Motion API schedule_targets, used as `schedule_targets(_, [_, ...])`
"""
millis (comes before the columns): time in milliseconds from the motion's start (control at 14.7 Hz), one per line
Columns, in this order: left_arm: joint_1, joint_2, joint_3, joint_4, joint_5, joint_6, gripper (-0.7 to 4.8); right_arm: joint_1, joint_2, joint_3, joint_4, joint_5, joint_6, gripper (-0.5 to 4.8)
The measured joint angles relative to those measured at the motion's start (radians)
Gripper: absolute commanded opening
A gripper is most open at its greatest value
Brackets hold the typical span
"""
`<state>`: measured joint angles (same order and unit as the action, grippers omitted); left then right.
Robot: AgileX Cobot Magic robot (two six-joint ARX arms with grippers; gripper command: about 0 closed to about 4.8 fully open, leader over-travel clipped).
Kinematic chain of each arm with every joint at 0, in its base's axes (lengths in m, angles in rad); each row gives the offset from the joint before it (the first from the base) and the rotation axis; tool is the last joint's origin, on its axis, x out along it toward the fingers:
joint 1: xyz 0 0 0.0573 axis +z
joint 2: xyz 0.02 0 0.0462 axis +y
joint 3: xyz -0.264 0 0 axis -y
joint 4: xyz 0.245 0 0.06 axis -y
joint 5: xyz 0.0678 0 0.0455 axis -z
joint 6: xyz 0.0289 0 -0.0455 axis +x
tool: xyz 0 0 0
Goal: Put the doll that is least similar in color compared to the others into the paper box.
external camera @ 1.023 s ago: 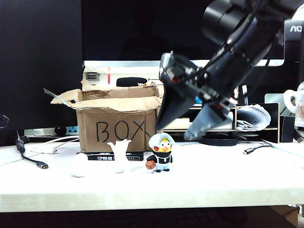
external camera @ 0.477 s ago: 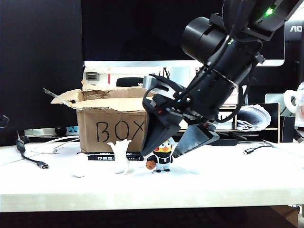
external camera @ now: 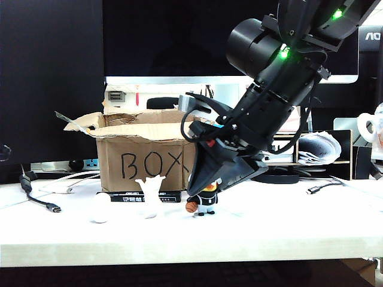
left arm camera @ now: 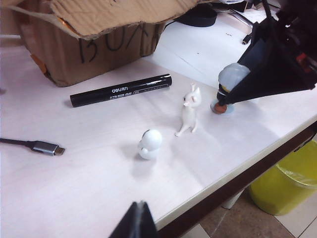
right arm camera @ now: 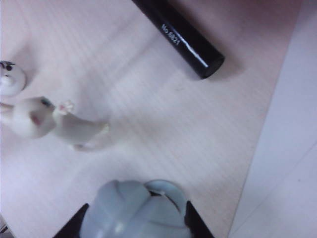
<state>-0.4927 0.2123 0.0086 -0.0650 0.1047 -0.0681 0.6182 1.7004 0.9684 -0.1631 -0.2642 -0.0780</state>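
Doll (external camera: 204, 199) with a white helmet and black body stands on the desk (external camera: 269, 230), just in front of the paper box (external camera: 146, 156) marked "BOX". The right hand (external camera: 216, 173) reaches down over it, its dark fingers closed against both sides of the helmet. Nearby stand a white figure with raised arms (external camera: 151, 196) and a white egg-shaped figure (external camera: 100, 207); a black marker (left arm camera: 121, 90) lies before the box. The left hand (left arm camera: 136, 223) is held nearly level, higher than the desk top, fingertips pressed together, holding nothing.
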Motion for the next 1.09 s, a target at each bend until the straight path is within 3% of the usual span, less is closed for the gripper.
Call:
schedule_targets(136, [0.000, 0.000, 0.000, 0.000, 0.000, 0.000, -0.05, 0.000, 0.000, 0.000, 0.000, 0.000, 0.000, 0.98])
schedule_targets(614, [0.000, 0.000, 0.000, 0.000, 0.000, 0.000, -0.05, 0.000, -0.077, 0.013, -0.030, 0.002, 0.000, 1.07])
schedule_targets(886, [0.000, 0.000, 0.000, 0.000, 0.000, 0.000, -0.05, 0.000, -0.208, 0.097, -0.024, 0.002, 0.013, 1.18])
schedule_targets(1091, [0.000, 0.000, 0.000, 0.000, 0.000, 0.000, -0.05, 0.000, -0.169, 0.230, 0.018, 0.002, 0.013, 1.18])
